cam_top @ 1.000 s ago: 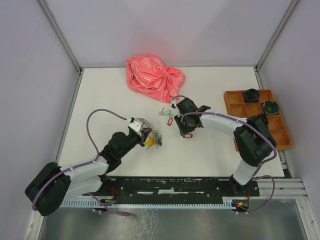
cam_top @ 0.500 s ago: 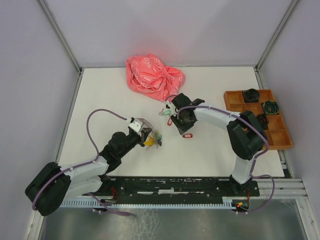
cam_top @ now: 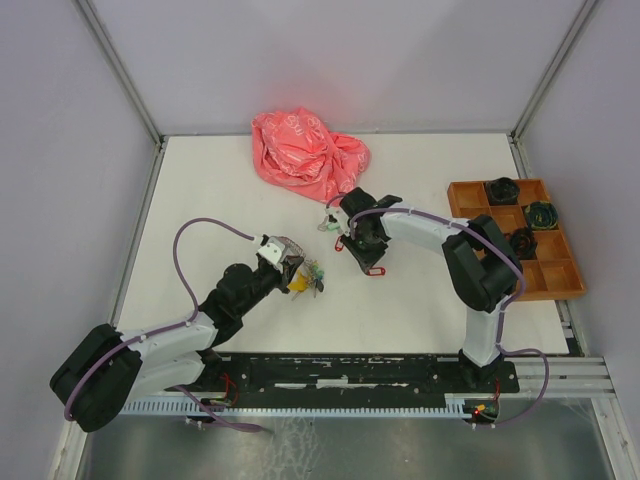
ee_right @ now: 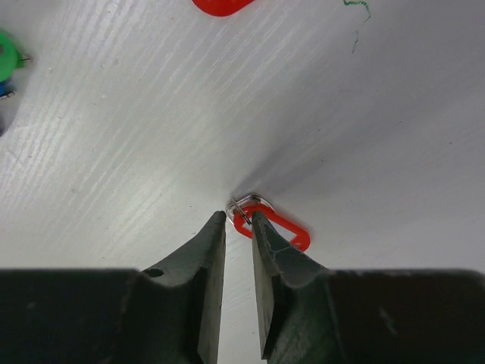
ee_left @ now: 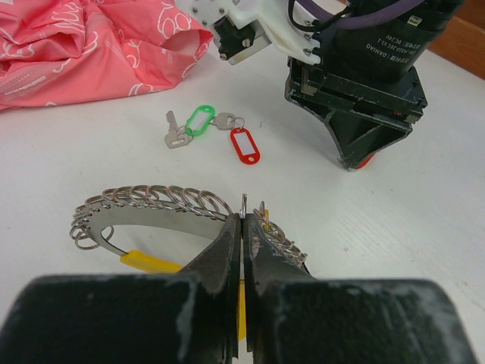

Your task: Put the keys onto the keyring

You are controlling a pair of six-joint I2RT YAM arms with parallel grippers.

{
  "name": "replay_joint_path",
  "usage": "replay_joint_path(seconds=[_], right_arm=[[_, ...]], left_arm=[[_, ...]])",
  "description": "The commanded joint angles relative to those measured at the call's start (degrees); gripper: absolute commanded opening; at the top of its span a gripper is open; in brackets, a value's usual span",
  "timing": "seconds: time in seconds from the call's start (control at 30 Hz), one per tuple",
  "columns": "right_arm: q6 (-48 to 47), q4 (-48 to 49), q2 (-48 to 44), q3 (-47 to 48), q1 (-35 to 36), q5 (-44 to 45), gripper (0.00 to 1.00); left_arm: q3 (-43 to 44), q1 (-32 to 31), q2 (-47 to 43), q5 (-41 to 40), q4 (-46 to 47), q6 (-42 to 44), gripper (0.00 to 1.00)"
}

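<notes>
Pink bag [cam_top: 308, 152] lies crumpled at 12 o'clock on the table [cam_top: 220, 200] in the top view, with an orange tray [cam_top: 565, 275] at 3 o'clock. Near the middle the left gripper [cam_top: 292, 270] holds the keyring [cam_top: 308, 280], whose bunch rests on the table. Two keys [cam_top: 332, 232] lie just at 6 o'clock of the bag. A third key [cam_top: 374, 270], red-tagged, lies at their 4 o'clock, and the right gripper [cam_top: 368, 258] is tipped down onto it. From the left wrist, the jaws are clamped on the keyring's wire, and its small rings fan toward 9 o'clock above a yellow tag [ee_left: 148, 262]. The green-tagged key [ee_left: 198, 121] and red-tagged key [ee_left: 244, 144] lie at 12 o'clock, apart from the keyring. From the right wrist, the jaws stand a sliver apart, with the split ring [ee_right: 248, 203] of the third key's tag right at their tips.
</notes>
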Motion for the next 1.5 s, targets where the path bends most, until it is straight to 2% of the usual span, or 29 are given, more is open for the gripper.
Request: replay_joint_path(seconds=[0.0, 0.63, 0.8, 0.9, 1.23, 1.47], right_arm=[[-1.0, -0.8, 0.2, 2.7, -0.2, -0.6, 0.26], [-1.8, -2.0, 2.4, 3.7, -0.2, -0.6, 0.14], [-2.0, -2.0, 2.1, 3.5, -0.2, -0.1, 0.05], [-2.4, -2.1, 0.4, 3.0, -0.2, 0.5, 0.0], [-4.6, -3.1, -8.9, 0.5, -0.2, -0.4, 0.01], [-6.6, 0.1, -19.3, -2.6, 0.2, -3.2, 0.01]], left_arm=[[1.8, 0.0, -0.4, 0.7, 3.4, 0.4, 0.03], [1.8, 0.0, -0.4, 0.6, 3.3, 0.4, 0.03], [1.8, 0.0, -0.5, 0.5, 3.3, 0.5, 0.03], [1.7, 0.0, -0.6, 0.6, 3.2, 0.7, 0.03], [0.2, 0.0, -1.5, 4.8, 6.9, 2.5, 0.03], [0.6, 0.0, -1.2, 11.5, 9.1, 4.7, 0.03]])
